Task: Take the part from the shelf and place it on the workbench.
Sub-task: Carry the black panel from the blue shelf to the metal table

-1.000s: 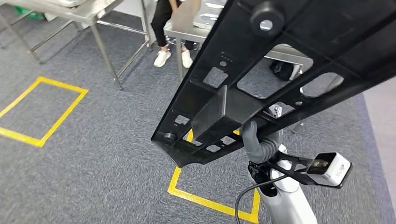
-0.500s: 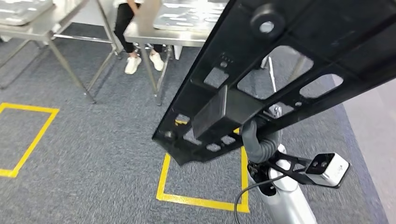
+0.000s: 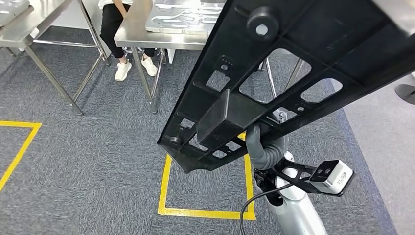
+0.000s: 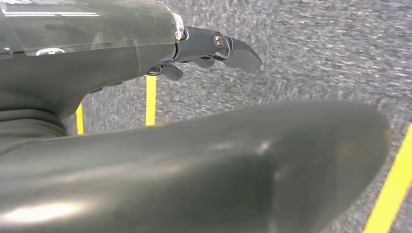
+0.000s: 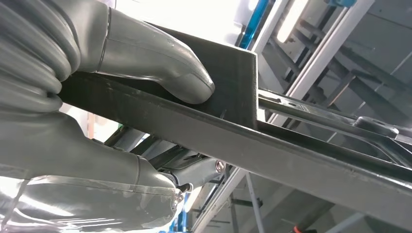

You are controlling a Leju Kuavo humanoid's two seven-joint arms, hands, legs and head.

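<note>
A large black plastic part (image 3: pixel 303 58), a flat ribbed panel with cut-outs and a box-shaped block on its underside, slants across the head view from top right to lower middle. My right hand (image 3: pixel 266 147) grips it from below at that block. In the right wrist view the thumb (image 5: pixel 145 58) presses on the block and the part's edge (image 5: pixel 291 150) runs between thumb and fingers. My left hand (image 4: pixel 194 160) hangs over the grey carpet, its fingers (image 4: pixel 214 46) stretched out and holding nothing. The steel workbench (image 3: pixel 147 34) stands ahead at the upper middle.
A silvery pressed panel (image 3: pixel 181 17) lies on the workbench. A person's legs in white shoes (image 3: pixel 117 29) are behind it. A second steel table (image 3: pixel 29 24) stands at the upper left. A yellow taped square (image 3: pixel 205 211) marks the carpet below the part.
The whole picture has shifted as I walk and turn: the workbench and the yellow square have slid left and closer. The part stays in my right hand in the same pose.
</note>
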